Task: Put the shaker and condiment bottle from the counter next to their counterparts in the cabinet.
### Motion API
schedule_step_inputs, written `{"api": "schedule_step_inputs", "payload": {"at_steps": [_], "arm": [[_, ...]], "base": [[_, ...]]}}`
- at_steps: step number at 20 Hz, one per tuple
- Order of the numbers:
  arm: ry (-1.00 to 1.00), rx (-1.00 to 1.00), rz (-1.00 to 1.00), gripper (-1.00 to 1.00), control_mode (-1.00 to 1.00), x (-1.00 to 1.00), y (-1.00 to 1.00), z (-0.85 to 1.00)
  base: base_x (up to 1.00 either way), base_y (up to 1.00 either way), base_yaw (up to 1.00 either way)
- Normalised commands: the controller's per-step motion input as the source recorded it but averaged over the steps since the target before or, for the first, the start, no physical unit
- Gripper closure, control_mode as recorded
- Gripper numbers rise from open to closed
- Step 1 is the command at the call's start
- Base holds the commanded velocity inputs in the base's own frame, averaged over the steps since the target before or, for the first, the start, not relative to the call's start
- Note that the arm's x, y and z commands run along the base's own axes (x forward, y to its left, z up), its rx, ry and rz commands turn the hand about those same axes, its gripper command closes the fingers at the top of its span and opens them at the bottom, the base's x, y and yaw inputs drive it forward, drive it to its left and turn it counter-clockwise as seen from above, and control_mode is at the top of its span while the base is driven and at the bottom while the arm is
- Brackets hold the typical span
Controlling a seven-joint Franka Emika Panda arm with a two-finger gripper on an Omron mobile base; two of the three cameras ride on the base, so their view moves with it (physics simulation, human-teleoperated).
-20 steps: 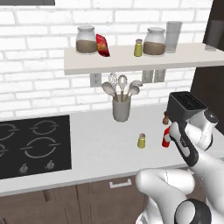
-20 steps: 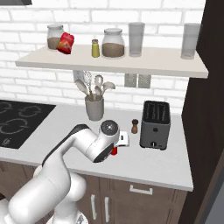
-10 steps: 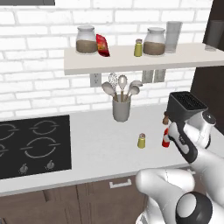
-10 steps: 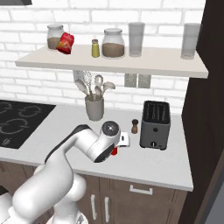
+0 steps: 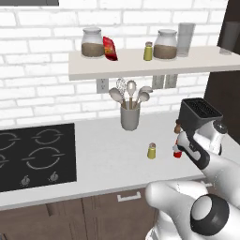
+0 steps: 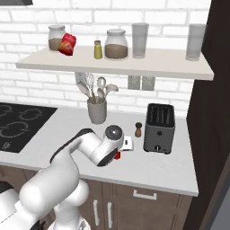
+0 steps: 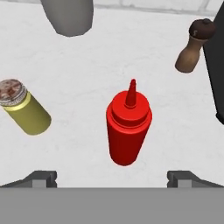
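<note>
The red condiment bottle [image 7: 128,127] stands upright on the pale counter [image 5: 103,154], right under my hand and centred between the fingertips in the hand view. My gripper [image 7: 112,178] hovers above it, open, with its jaws wide apart and touching nothing. The small yellow-green shaker [image 7: 24,108] stands to the bottle's left, also seen as the shaker [image 5: 151,151] beside the bottle [image 5: 177,151] in the left base view. Up on the cabinet shelf [image 5: 140,68] stand a matching shaker [image 5: 148,51] and a red item [image 5: 109,48] leaning on a jar.
A wooden pepper mill [image 7: 192,48] and a black toaster [image 6: 159,128] stand close on the bottle's right. A grey utensil holder [image 5: 130,117] sits behind, by the wall. The black hob [image 5: 33,154] lies at left. Glass jars and tall tumblers share the shelf.
</note>
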Motion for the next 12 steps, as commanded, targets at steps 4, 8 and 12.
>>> {"api": "schedule_step_inputs", "payload": {"at_steps": [4, 8, 12], "arm": [[0.00, 0.00, 0.00, -1.00, -1.00, 0.12, -0.02, -0.11], [0.00, 0.00, 0.00, -1.00, -1.00, 0.14, -0.02, -0.11], [0.00, 0.00, 0.00, -1.00, -1.00, 0.10, -0.02, -0.10]], "base": [[0.00, 0.00, 0.00], [0.00, 0.00, 0.00], [0.00, 0.00, 0.00]]}}
